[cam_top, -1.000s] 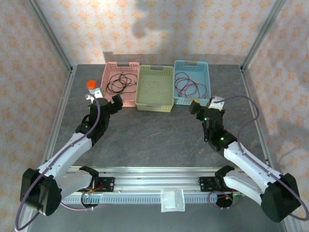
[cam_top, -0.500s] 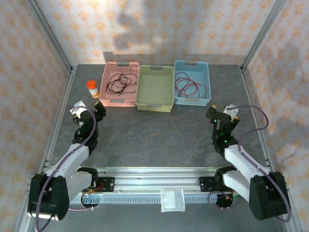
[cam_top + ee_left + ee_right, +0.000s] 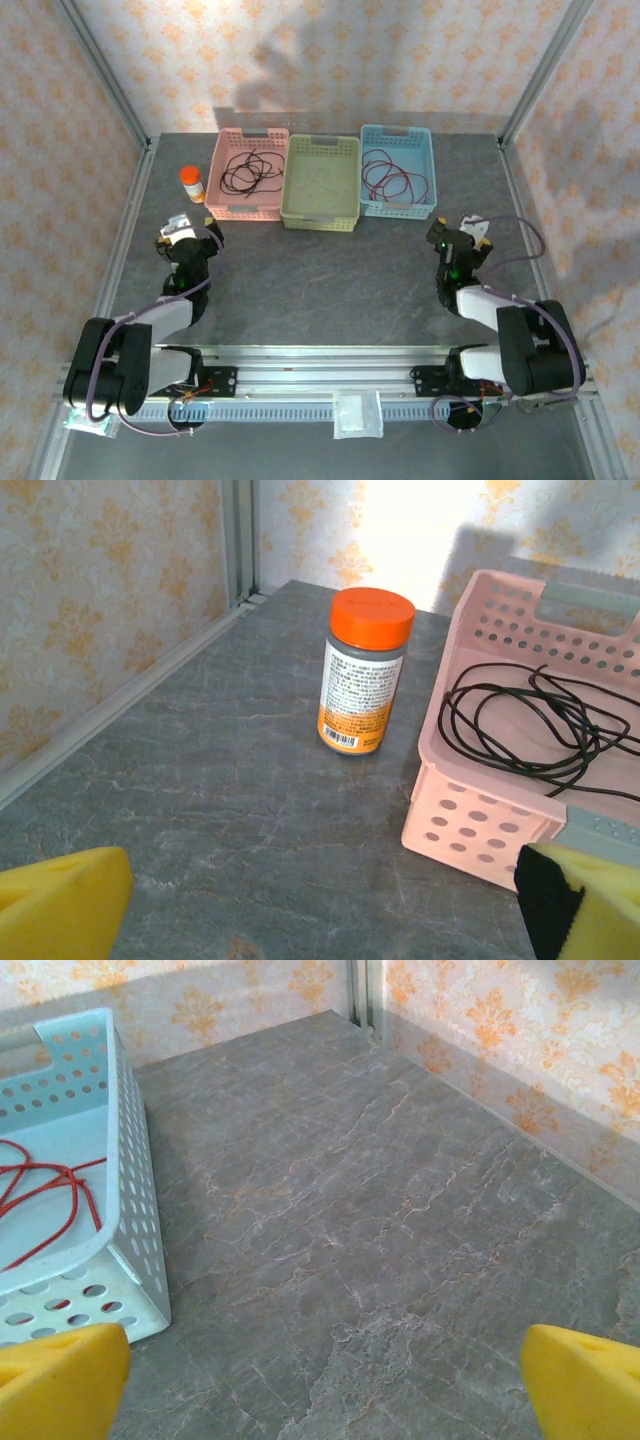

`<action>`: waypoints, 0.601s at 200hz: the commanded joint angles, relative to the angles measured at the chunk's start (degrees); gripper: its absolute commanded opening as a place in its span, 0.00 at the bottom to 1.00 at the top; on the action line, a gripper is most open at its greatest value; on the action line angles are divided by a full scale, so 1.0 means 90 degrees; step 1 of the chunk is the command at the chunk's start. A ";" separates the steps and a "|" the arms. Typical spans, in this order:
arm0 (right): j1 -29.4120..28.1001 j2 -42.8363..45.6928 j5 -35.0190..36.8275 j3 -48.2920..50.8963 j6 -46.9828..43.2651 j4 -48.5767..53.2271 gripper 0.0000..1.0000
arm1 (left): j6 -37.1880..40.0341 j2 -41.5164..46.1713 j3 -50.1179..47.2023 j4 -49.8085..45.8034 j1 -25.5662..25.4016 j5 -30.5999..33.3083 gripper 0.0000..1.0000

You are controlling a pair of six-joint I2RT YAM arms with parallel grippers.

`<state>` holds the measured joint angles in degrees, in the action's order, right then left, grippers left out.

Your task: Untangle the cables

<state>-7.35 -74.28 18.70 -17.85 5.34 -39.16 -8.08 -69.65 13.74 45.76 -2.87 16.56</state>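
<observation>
A black cable (image 3: 249, 172) lies coiled in the pink basket (image 3: 222, 160), with its loops (image 3: 530, 720) also in the left wrist view. Red cable loops (image 3: 392, 180) lie in the blue basket (image 3: 428, 170), and a strand (image 3: 50, 1185) crosses its floor. Faint pale cable loops (image 3: 322, 180) rest in the green basket (image 3: 345, 185). My left gripper (image 3: 190, 232) (image 3: 320, 910) is open and empty over bare table, short of the pink basket's corner (image 3: 480, 810). My right gripper (image 3: 458, 232) (image 3: 320, 1385) is open and empty, to the right of the blue basket's corner (image 3: 135, 1260).
An orange-capped bottle (image 3: 191, 183) (image 3: 365, 670) stands upright just left of the pink basket. Metal frame posts and patterned walls close in the table on the left, right and back. A rail (image 3: 320, 365) runs along the near edge between the arm bases.
Both arms have pulled back from the baskets toward the near edge and folded up. Both grippers stayed open and empty. The cables and baskets have not moved.
</observation>
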 commanded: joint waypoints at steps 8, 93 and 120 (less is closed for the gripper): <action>0.0092 -0.0337 -0.0006 0.0041 -0.0297 -0.1138 1.00 | 0.0512 -0.0541 -0.0256 0.1773 0.0048 -0.0076 0.99; 0.0242 -0.1257 -0.0748 0.1005 -0.0687 -0.4290 1.00 | 0.0549 -0.1952 -0.0793 0.4433 0.0231 -0.0622 1.00; 0.0256 -0.1374 -0.0767 0.0863 -0.0705 -0.4133 1.00 | 0.0455 -0.1934 -0.0241 0.3287 0.0231 -0.0381 0.99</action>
<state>-5.41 -86.11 12.38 -8.82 0.19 -69.93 -2.98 -88.23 7.57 78.85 -1.32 12.45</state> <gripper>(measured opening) 0.998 0.995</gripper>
